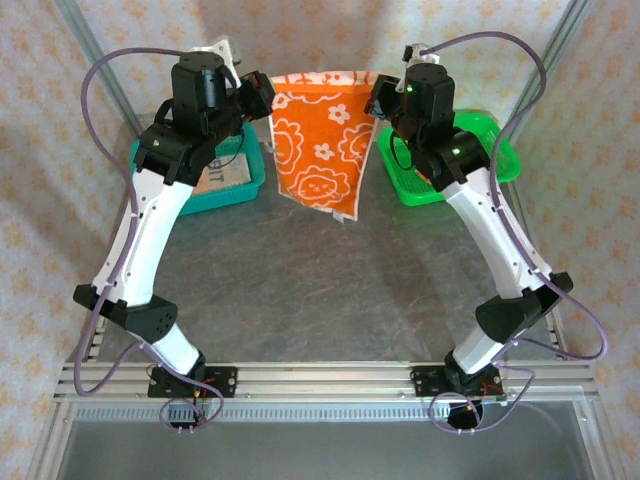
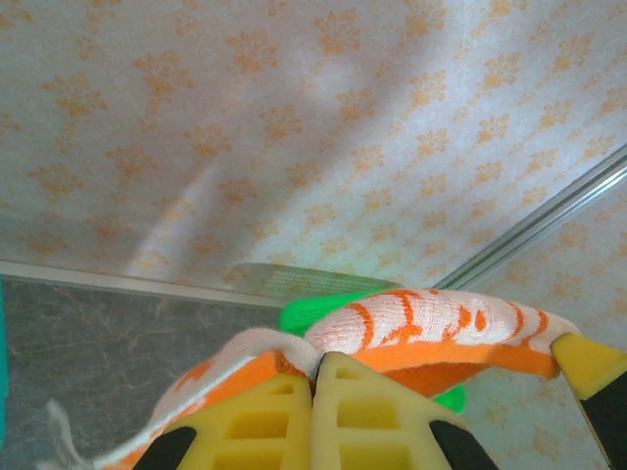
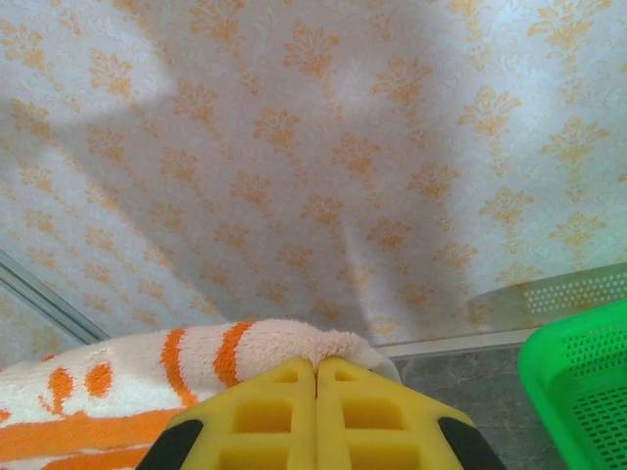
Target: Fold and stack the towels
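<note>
The orange towel [image 1: 320, 140] hangs as a sheet between the two pairs of fingers. Its cream, orange-striped top hem stretches from one pair to the other, and the flower-printed body drops below them toward the table [image 1: 320, 300]. The left fingers [image 2: 284, 416] are clamped on one upper corner and the right fingers [image 3: 274, 416] on the other, each biting just a thin lip of cloth. That shallow bite looks like the weak spot: spreading the arms further could tug a corner free and leave the towel swinging from one side. The slanted lower edge might land creased, or snag the teal basket [image 1: 250, 190] outside the left fingers or the green basket [image 1: 505, 160] outside the right. The cloth reads as soft, limp terry, the finger pads as blocky yellow moulding, and the baskets as rigid perforated plastic.
</note>
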Action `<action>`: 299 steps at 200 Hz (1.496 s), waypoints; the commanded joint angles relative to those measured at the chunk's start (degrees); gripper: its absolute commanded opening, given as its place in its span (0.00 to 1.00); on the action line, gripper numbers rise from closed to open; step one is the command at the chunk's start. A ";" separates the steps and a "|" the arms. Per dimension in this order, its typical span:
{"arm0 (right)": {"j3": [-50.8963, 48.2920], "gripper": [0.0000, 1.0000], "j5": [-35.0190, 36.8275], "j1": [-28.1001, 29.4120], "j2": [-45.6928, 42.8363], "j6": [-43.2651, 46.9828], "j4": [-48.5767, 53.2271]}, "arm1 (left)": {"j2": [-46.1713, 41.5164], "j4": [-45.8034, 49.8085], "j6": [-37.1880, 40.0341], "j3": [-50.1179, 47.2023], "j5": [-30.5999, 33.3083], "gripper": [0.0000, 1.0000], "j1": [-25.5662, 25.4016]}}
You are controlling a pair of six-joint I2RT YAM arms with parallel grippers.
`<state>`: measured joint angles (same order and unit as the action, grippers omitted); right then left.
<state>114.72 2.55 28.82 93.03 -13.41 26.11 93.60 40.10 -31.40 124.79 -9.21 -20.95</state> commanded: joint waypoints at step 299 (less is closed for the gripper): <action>4.06 0.00 -14.97 -10.40 29.12 -8.84 8.52 | 24.89 -6.95 -6.72 -10.48 -4.89 0.00 5.04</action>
<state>115.87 -11.46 19.14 120.75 -23.31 32.32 116.97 34.22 -37.74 112.18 -11.97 -16.01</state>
